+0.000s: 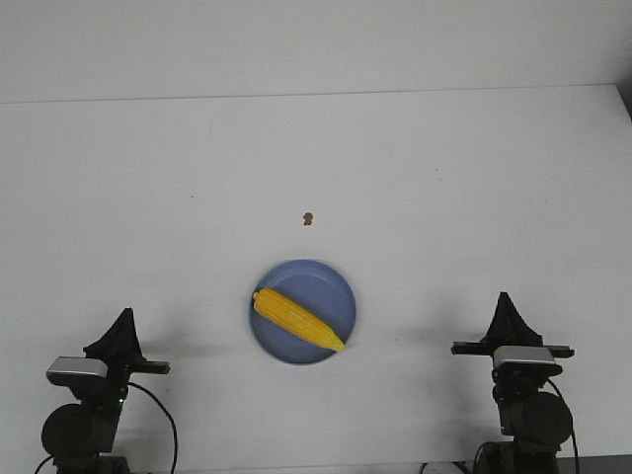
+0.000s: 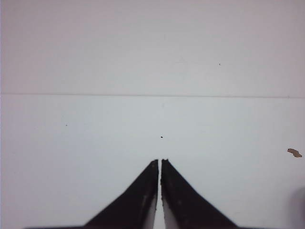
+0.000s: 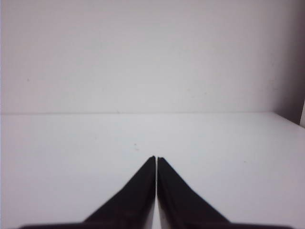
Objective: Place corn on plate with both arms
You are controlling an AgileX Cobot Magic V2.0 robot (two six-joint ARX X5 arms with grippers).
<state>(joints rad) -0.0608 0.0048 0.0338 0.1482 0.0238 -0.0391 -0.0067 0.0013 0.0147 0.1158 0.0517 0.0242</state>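
Near the middle of the white table (image 1: 148, 178), a little toward its near edge, sits the light blue plate (image 1: 331, 286). On it lies the corn (image 1: 296, 319), set diagonally, its blunt end toward the left edge and its pointed tip reaching the plate's rim on the near right side. Just beyond the plate, toward the far edge, a small brown speck (image 1: 308, 218) rests on the tabletop. By the near left corner, the left gripper (image 1: 124, 318) points forward, its fingers pressed almost together and holding nothing. By the near right corner, the right gripper (image 1: 505, 300) stands likewise, fingers closed and empty. Both are well apart from the plate.
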